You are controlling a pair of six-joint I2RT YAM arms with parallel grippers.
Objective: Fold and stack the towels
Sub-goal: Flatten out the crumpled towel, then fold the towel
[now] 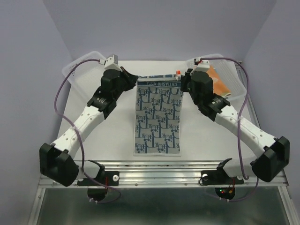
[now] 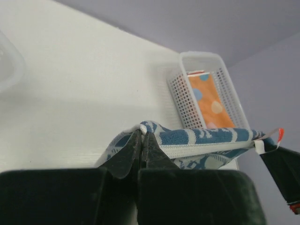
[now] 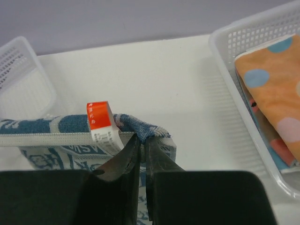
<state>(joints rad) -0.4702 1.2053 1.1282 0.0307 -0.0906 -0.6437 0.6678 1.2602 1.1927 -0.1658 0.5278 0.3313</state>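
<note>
While both arms are reaching out across the table, the left gripper (image 2: 142,136) is pinching the far left corner of the dark blue terry towel with the pale printed pattern (image 1: 157,122). Its jaws are closed down to a sliver, with only the hemmed edge of the cloth between them. The right gripper (image 3: 142,138) is doing the same at the far right corner, its jaws nearly shut on a small fold of fabric.

Between the two pairs of jaws the far edge is running fairly straight and is being held well above the surface, showing its white hem. Just left of the right jaws, a small red and white sewn-in label (image 3: 99,116) is sticking up. Back from the jaws, toward the arm bases, the rest of the towel is hanging down as a long rectangle over the white table (image 1: 211,140).

Off to the right of the right jaws, a clear perforated plastic basket (image 3: 225,51) is holding a folded orange towel with pale and blue dots (image 3: 276,84). A second clear basket (image 3: 18,70) is sitting out past the left jaws.

To my eye the blue towel is looking light, soft and limp, so it is likely going to sag wherever it isn't held. The corners, through the thicker hem, seem the sensible place to grip. The terry pile should resist slipping, though moving both corners together would be keeping the edge straight.
</note>
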